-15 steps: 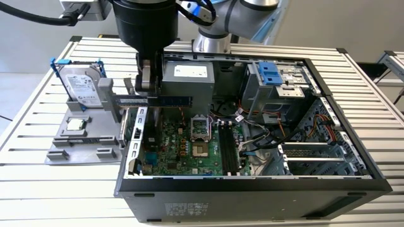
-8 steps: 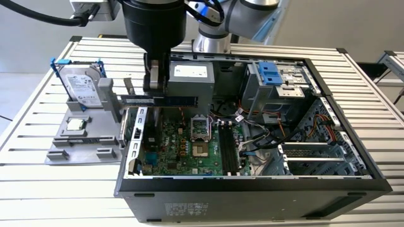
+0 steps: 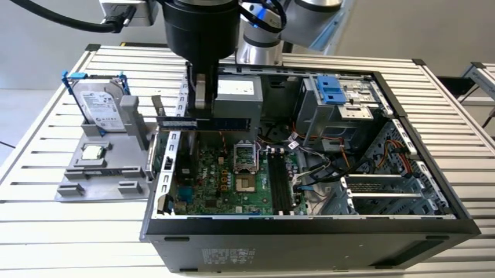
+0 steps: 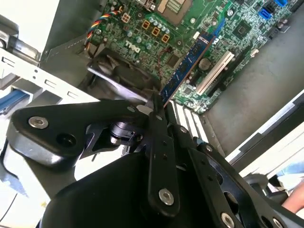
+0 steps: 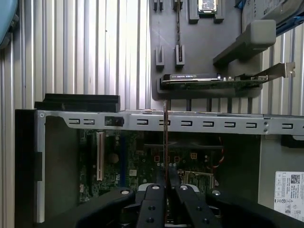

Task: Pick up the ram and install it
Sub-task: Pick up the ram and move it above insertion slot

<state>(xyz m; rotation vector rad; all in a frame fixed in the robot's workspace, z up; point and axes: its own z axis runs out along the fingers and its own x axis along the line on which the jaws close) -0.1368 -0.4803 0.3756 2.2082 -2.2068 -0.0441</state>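
The ram (image 3: 232, 123) is a long dark stick held level over the back-left corner of the open computer case (image 3: 309, 227). My gripper (image 3: 203, 114) comes down from above and is shut on it near its middle. In the second wrist view the ram (image 4: 188, 62) shows bluish with small chips, reaching out from my gripper (image 4: 157, 108) above the green motherboard (image 4: 156, 33). The first wrist view shows the ram (image 5: 165, 137) edge-on, rising from my gripper (image 5: 165, 183) across the case's metal rim (image 5: 204, 123). The memory slots (image 3: 279, 180) lie lower, near the board's middle.
A grey holder (image 3: 101, 174) stands at the exterior view's left with a silver hard drive (image 3: 104, 107) with blue clips and a square chip (image 3: 93, 152). A green expansion card (image 5: 213, 80) stands in the holder beside the case. Cables (image 3: 325, 162) and drive bays (image 3: 340, 92) crowd the case's right half.
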